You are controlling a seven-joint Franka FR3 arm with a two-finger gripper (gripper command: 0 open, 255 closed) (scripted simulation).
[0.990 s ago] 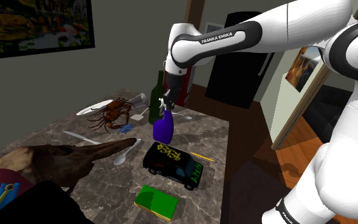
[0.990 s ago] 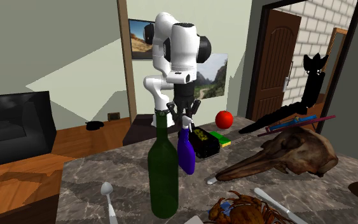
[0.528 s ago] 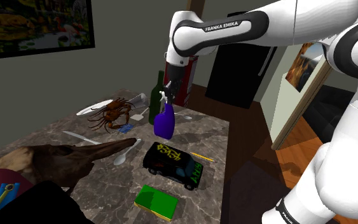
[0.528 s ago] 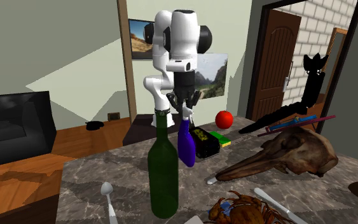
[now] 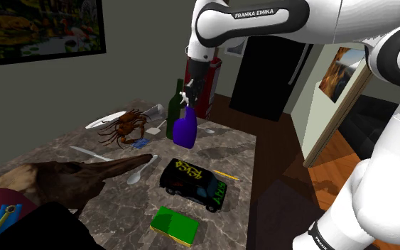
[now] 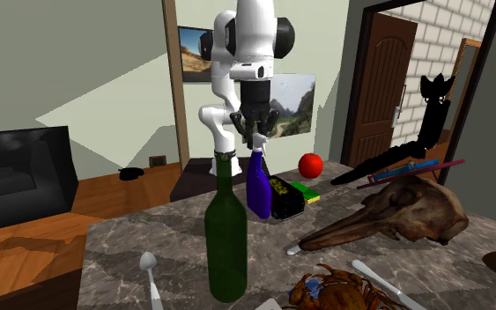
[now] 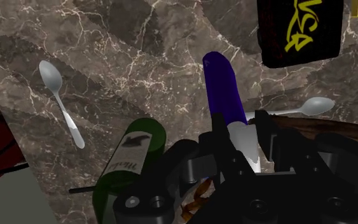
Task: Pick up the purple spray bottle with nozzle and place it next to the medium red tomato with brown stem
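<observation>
My black claw [image 5: 187, 96] grips the purple spray bottle [image 5: 185, 131] by its white top; I hold it over the marble table [image 5: 120, 206], near the green glass bottle [image 6: 226, 233]

A dark, veined marble desk [image 5: 242, 150] is carrying a crowd of things. A long brown animal skull [image 5: 70, 181] is lying across the shoulder view's near left, its snout pointing at a grey spoon [image 5: 140, 172]. Just beside the spoon, a black toy car with yellow lettering [image 5: 193, 185] is sitting, with a green block [image 5: 175, 226] near it and a yellow pencil [image 5: 226, 175] alongside. Farther back, a green bottle [image 5: 171, 113] is standing upright near a brown crab [image 5: 125, 128], a white plate [image 5: 100, 122] and a tipped glass [image 5: 155, 111]. A red tomato [image 6: 309, 165] is resting beyond the green block in the second exterior view.
</observation>
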